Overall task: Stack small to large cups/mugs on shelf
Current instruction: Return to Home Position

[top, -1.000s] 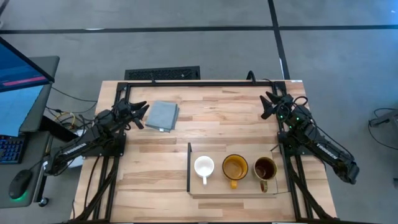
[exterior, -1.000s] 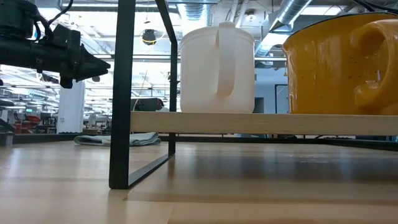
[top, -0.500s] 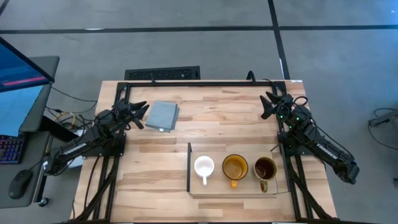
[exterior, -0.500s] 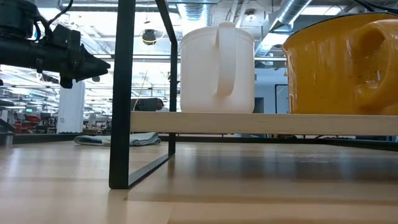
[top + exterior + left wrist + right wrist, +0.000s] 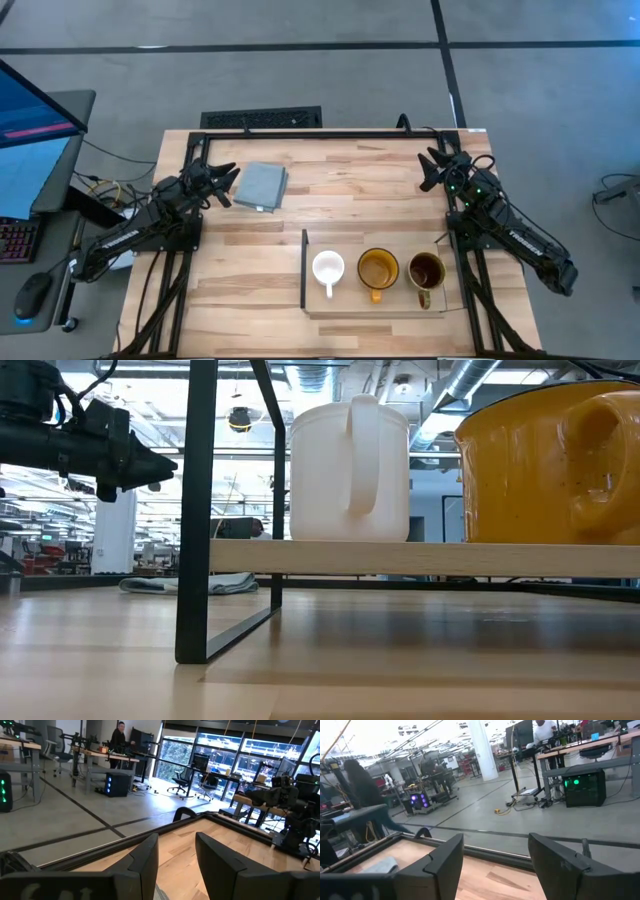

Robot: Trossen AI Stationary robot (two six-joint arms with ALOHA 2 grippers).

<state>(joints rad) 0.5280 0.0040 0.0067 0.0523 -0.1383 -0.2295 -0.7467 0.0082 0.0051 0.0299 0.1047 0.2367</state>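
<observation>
Three mugs stand in a row on the light-wood shelf (image 5: 385, 305) near the table's near edge: the small white mug (image 5: 328, 268), the yellow-amber mug (image 5: 378, 269) and the brown mug with a dark inside (image 5: 426, 271). The low view shows the white mug (image 5: 348, 470) and the yellow mug (image 5: 550, 465) resting by their bases on the board. The shelf's dark upright panel (image 5: 304, 270) stands at its left end. My left gripper (image 5: 228, 186) hovers open at the table's left, beside a grey-blue cloth. My right gripper (image 5: 430, 168) hovers open near the far right corner.
A folded grey-blue cloth (image 5: 262, 187) lies on the table's far left part. A dark metal frame (image 5: 330, 131) runs along the far edge. Bare wood lies between both arms and the shelf. People show in the room beyond, in both wrist views.
</observation>
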